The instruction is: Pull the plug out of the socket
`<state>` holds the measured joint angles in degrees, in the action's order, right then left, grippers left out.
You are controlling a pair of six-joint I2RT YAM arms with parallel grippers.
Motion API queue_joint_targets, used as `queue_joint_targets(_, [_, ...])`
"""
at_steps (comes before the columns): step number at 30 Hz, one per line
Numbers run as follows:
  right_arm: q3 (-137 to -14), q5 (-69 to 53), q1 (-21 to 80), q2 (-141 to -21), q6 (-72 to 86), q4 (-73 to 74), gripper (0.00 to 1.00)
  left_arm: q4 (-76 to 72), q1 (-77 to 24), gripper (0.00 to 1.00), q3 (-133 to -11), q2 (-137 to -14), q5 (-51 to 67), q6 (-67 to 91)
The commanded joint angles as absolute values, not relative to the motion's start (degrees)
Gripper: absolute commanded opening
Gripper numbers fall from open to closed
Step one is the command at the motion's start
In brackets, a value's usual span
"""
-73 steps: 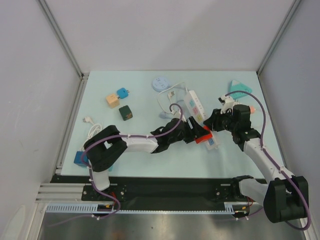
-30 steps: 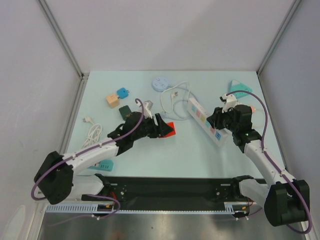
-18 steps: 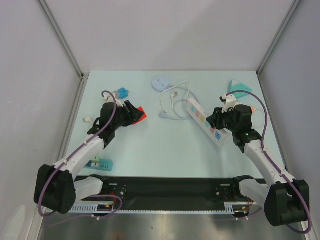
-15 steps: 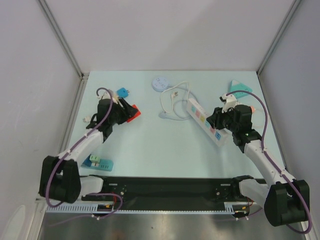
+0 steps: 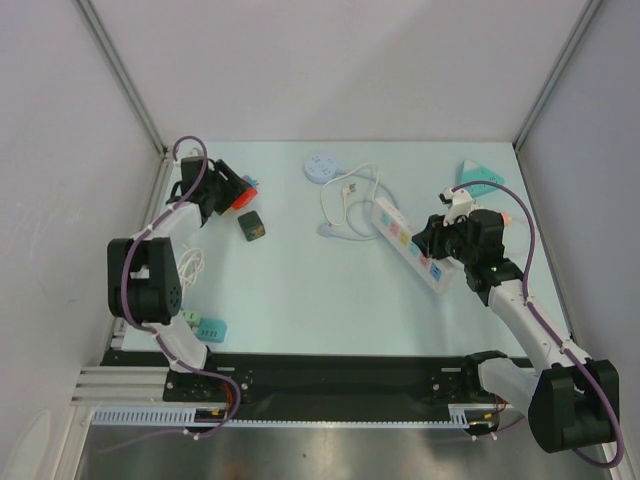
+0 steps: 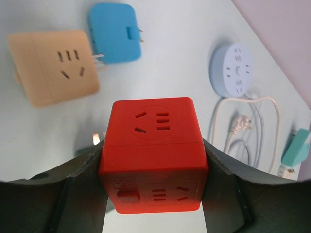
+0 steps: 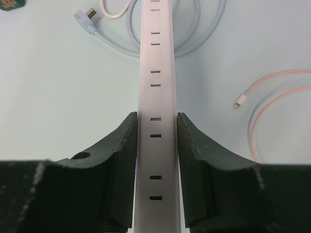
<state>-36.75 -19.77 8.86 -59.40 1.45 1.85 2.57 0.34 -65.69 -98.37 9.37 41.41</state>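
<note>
While the left gripper clamps the red cube plug at the upper left of the overhead view, the right gripper squeezes the white power strip at centre right, well apart from the plug.

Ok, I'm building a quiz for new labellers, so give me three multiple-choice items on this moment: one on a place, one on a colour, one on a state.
1. Where is the red cube?
A. in the left claw
B. in the right claw
C. out of view

2. What colour is the adapter beside the beige cube?
A. yellow
B. blue
C. pink

3. How does the right claw stand?
A. wide open
B. shut on the power strip
C. shut on nothing

Answers:
1 A, its fingers flank the cube.
2 B, the left wrist view shows it blue.
3 B, both fingers press the strip's sides.
</note>
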Motion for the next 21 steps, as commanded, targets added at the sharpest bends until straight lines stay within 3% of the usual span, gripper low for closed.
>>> queue_joint_targets(1, [-38.06, -20.83, 8.88, -58.36, 1.76, -3.16, 0.00, 5.18, 2.19, 0.00, -70.92, -102.21, 10.46, 40.26])
queue_joint_targets(5, [-38.06, -20.74, 8.96, -58.45, 1.67, -3.08, 0.00, 7.20, 2.20, 0.02, -74.79, -105.99, 10.11, 38.50])
queue_joint_targets(8, [-38.06, -20.74, 8.88, -58.54, 1.67, -3.08, 0.00, 8.17, 2.20, 0.09, -75.41, -107.75, 9.15, 37.80])
queue_joint_targets(16, [-38.06, -20.57, 8.79, -58.71, 1.58, -3.16, 0.00, 12.04, 2.20, 0.43, -77.25, -110.12, 4.40, 33.93])
queue_joint_targets(21, [-38.06, -20.48, 8.70, -58.71, 1.49, -3.08, 0.00, 13.01, 2.20, 0.68, -78.13, -109.78, 2.99, 32.26])
